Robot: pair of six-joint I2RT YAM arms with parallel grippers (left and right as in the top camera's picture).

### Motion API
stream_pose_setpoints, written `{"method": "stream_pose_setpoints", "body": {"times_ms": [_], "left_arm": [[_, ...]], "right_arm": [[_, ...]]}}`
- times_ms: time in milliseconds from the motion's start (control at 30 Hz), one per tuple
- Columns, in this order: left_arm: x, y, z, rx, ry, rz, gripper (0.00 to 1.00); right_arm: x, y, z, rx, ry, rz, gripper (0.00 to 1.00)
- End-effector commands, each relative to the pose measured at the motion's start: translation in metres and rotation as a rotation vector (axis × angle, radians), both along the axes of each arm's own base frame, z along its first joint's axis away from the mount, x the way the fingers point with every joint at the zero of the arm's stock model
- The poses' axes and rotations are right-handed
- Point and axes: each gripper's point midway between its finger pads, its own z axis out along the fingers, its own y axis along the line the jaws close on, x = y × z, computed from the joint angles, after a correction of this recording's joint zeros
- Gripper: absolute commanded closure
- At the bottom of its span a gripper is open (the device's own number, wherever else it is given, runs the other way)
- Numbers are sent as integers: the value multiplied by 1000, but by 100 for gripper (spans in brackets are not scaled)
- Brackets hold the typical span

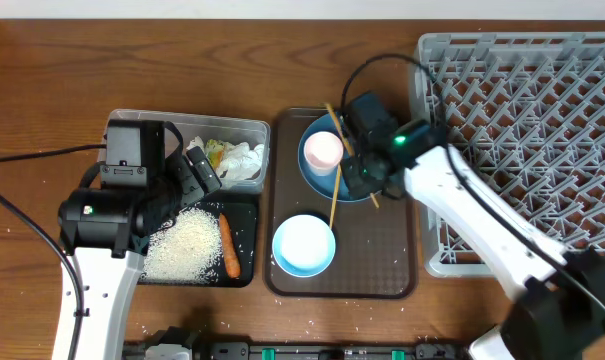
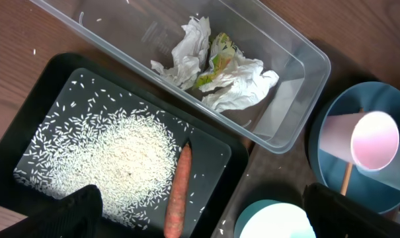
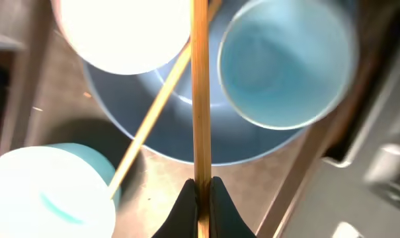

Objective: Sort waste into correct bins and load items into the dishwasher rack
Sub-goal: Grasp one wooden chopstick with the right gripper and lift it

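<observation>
My right gripper (image 3: 201, 192) is shut on one wooden chopstick (image 3: 201, 99) over the round blue plate (image 3: 186, 142); the second chopstick (image 3: 153, 112) lies slanted across the plate. The pink cup (image 1: 323, 150) and the light blue cup (image 3: 285, 63) sit on the plate. The white bowl (image 1: 303, 245) is in front of it. My left gripper (image 2: 213, 218) is open and empty above the black tray (image 1: 244, 215), which holds rice (image 1: 182, 245) and the carrot (image 1: 229, 245). The clear tub (image 1: 242, 125) holds tissues (image 2: 239, 82) and the wrapper (image 2: 219, 59).
Plate and bowl stand on a brown serving tray (image 1: 382, 260). The grey dishwasher rack (image 1: 542, 110) is at the right, next to the tray. A few rice grains lie on the wooden table at the left (image 1: 12, 230). Cables run to both arms.
</observation>
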Motion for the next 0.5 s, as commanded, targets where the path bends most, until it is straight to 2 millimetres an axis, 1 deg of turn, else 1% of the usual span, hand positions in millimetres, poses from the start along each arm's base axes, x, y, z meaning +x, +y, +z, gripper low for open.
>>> {"method": "stream_pose_setpoints", "body": {"times_ms": [0,33,133,200,233,333,467], "left_arm": [[3,0,8,-10,-20,2,1],[3,0,8,-10,-20,2,1],[3,0,8,-10,-20,2,1],[3,0,8,-10,-20,2,1],[3,0,8,-10,-20,2,1],[3,0,8,-10,-20,2,1],[3,0,8,-10,-20,2,1]], "right_arm": [[9,-6,37,31,-98,-22,99],[12,-10,44,25,-124,-36,99],[25,-43,67,-58,-239,-118,99],[31,-72,83,-129,-310,-191,99],[34,-90,92,-168,-340,-236,99],[35,-127,103,-220,-368,-330,99],[40,-166,101,-273,-344,-366,99]]}}
